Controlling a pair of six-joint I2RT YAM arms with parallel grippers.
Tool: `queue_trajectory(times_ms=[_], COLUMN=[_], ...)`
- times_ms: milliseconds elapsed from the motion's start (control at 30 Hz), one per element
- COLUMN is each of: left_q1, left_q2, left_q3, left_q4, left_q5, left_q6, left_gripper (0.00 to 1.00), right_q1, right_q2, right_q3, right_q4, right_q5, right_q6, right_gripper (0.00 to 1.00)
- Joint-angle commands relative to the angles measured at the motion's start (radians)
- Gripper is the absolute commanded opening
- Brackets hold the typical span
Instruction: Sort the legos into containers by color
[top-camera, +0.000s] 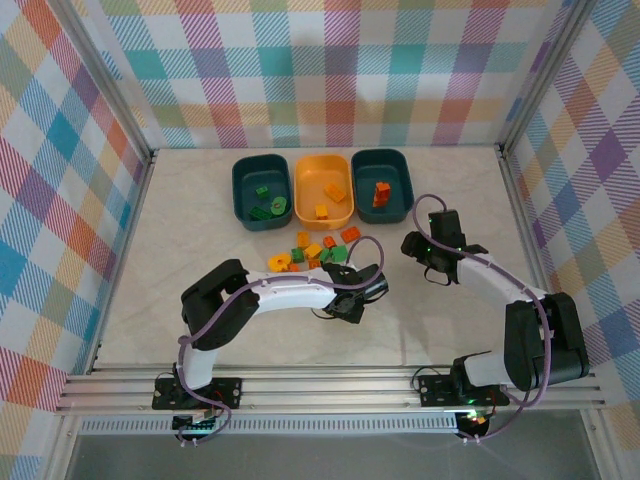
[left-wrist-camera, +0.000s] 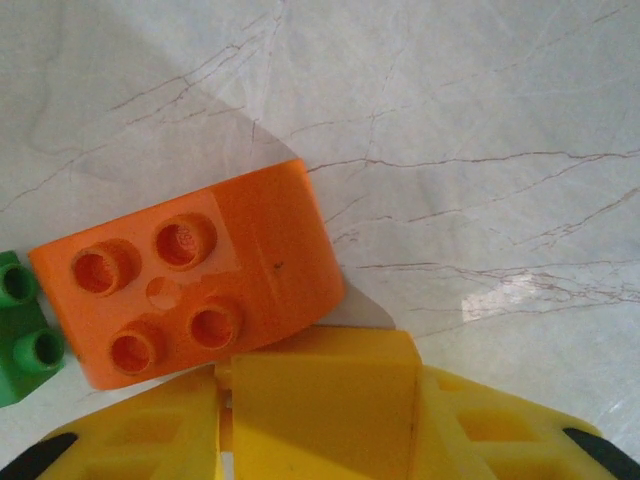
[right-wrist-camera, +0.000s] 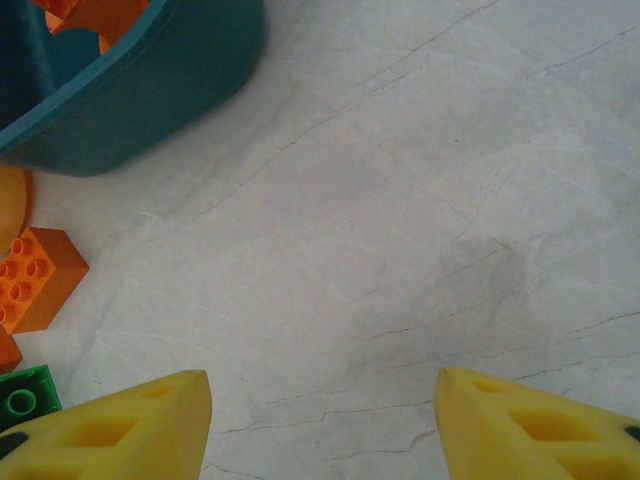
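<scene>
The left pincer (left-wrist-camera: 320, 425) clamps a small yellow studded plastic brick (left-wrist-camera: 325, 375) near the yellow-orange rounded plastic tub (top-camera: 315, 174). A curved orange plastic brick (left-wrist-camera: 190, 285) touches it; lifting may drag that along. The right pincer (right-wrist-camera: 322, 400) hangs released.

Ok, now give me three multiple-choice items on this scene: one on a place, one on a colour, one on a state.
1. Where does the yellow-orange tub stand?
A. between the left teal tub and the right teal tub
B. at the far left of the row
C. at the table's near edge

2. What colour are the bricks in the left teal tub?
A. yellow
B. green
C. blue

3. How is the right gripper?
A. shut on an orange brick
B. shut on nothing
C. open

Key: 1 A, a teal tub sits on each side of it; 2 B, green bricks lie inside it; 3 C, its fingers stand wide apart with bare table between them.
</scene>
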Motion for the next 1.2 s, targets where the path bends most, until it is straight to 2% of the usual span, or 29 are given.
queue_trajectory(times_ms=[0,133,233,467,600,900,1167], left_q1=[-0.008,-0.006,0.032,0.296,0.394,0.525,0.565], left_q2=[-0.077,-0.167,-0.215,-0.258,-0.252,-0.080,0.246], left_q3=[0.009,0.036,0.055,0.049,0.079,0.293,0.661], left_q4=[-0.034,-0.051,-0.061,-0.033,-0.013,-0.001,-0.056], left_q5=[0.016,0.014,-0.012,0.052,0.112,0.211,0.214], left_q6=[0.025,0.055,0.099,0.131,0.160,0.183,0.233], left_gripper=[0.38,0.37,0.41,0.38,0.38,0.36,0.34], right_q1=[-0.005,-0.005,-0.005,-0.005,-0.003,-0.002,-0.001], right_q2=[0.000,0.006,0.010,0.004,0.003,0.016,0.011], right_q3=[-0.013,-0.013,-0.013,-0.022,-0.026,-0.032,-0.040], right_q4=[0.025,0.029,0.039,0.054,0.063,0.080,0.090], right_q5=[-0.019,-0.030,-0.047,-0.081,-0.095,-0.122,-0.141], right_q6=[0.010,0.013,0.014,0.006,0.011,0.017,0.023], right_gripper=[0.60,0.61,0.60,0.60,0.60,0.59,0.59])
